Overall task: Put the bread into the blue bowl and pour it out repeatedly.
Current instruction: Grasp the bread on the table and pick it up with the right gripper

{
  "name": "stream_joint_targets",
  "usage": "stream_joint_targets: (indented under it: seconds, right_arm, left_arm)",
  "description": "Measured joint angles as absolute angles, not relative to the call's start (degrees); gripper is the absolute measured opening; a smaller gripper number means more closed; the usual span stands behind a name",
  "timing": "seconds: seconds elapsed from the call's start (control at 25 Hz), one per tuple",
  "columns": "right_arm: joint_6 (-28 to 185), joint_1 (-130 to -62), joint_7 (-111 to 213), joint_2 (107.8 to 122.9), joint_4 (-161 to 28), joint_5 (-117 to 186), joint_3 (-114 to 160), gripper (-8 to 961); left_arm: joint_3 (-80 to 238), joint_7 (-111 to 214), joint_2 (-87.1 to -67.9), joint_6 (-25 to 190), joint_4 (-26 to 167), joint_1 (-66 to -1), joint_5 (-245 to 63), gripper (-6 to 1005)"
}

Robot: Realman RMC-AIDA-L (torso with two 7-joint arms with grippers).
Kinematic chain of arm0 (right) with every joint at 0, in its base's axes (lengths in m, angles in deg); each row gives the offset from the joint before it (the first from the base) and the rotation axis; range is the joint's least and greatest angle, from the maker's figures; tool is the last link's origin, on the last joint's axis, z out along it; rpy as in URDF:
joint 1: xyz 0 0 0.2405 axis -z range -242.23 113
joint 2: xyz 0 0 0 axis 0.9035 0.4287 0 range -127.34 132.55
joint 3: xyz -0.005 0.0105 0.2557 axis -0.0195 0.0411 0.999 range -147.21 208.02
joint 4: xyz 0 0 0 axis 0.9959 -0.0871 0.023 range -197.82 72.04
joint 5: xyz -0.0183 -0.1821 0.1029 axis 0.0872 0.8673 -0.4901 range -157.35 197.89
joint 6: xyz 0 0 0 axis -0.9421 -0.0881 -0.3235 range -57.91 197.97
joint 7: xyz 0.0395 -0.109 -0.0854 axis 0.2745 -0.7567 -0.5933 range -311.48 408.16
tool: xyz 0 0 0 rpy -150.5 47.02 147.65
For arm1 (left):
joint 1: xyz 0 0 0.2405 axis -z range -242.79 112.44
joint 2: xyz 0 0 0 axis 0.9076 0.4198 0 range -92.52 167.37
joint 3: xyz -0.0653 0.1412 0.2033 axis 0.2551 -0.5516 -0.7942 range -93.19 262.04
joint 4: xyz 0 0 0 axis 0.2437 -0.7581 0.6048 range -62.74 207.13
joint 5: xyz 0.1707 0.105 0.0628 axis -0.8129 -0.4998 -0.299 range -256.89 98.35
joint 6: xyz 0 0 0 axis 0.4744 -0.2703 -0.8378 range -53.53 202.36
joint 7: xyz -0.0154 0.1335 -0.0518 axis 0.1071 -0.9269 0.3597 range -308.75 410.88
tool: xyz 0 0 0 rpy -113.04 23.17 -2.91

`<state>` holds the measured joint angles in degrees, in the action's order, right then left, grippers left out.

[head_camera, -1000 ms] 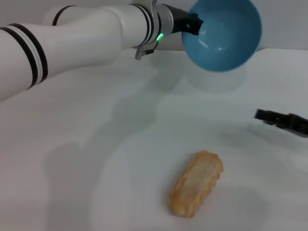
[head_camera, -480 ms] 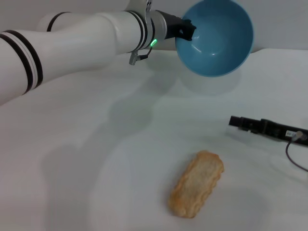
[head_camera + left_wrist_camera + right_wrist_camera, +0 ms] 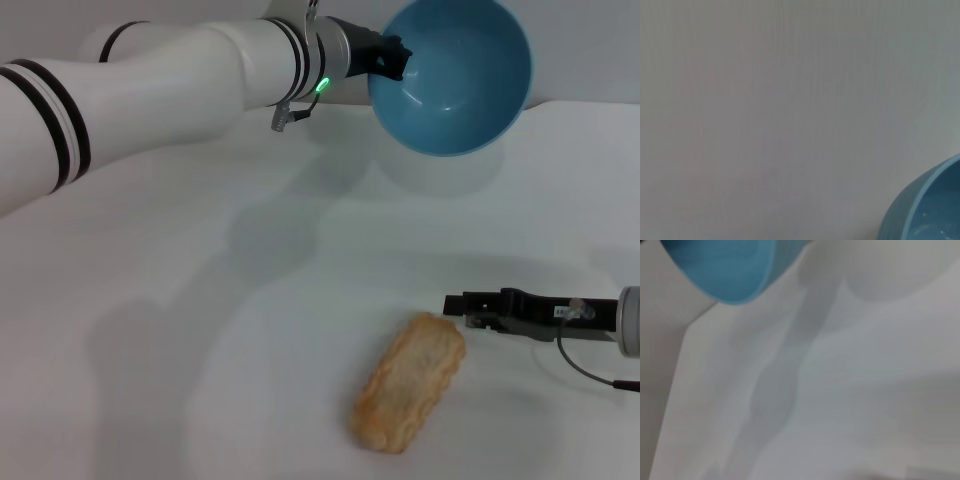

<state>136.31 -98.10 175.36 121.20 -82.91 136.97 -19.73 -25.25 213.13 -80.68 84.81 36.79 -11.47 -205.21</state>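
At upper centre the left tool [image 3: 397, 60] pinches the tilted blue bowl [image 3: 450, 75]; the right tool [image 3: 462, 303], spread unclear, nears the bread [image 3: 410, 381] on the bench [image 3: 200, 330].

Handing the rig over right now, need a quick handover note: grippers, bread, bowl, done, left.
Left gripper: shut on the blue bowl at its rim, held up and tilted, opening toward the camera, empty.
Right gripper: low over the table, tip beside the bread's far end; grip state unclear.
Bread: lying flat on the table, out of the bowl.
Left: pick up the bread, put it in the bowl, pour again.
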Motion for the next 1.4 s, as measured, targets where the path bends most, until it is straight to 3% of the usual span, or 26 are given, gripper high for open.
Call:
stream_joint_targets:
  seconds: [0.52,1.24,1.32,1.4]
  right_arm:
    - [132.26,-102.36,179.81,121.48,-77.07,137.03,-23.04,530]
    - [133.48,-102.21,180.42,121.25,-79.18,137.81,-25.54,510]
    - [133.84,-101.96,179.27,121.25,-80.05,137.58,-25.41,328]
    - [134.51,-101.59,177.57,121.38,-81.79,137.39,-25.38,307]
  left_arm:
    - [-25.77,213.13,-80.85,84.64,36.77,-11.78,-205.29,-1]
    - [-25.43,213.13,-80.82,84.49,37.02,-11.96,-205.31,0]
    - [-25.38,213.13,-80.84,84.43,37.10,-11.97,-205.31,0]
    - [-25.36,213.13,-80.89,84.41,37.14,-12.05,-205.30,0]
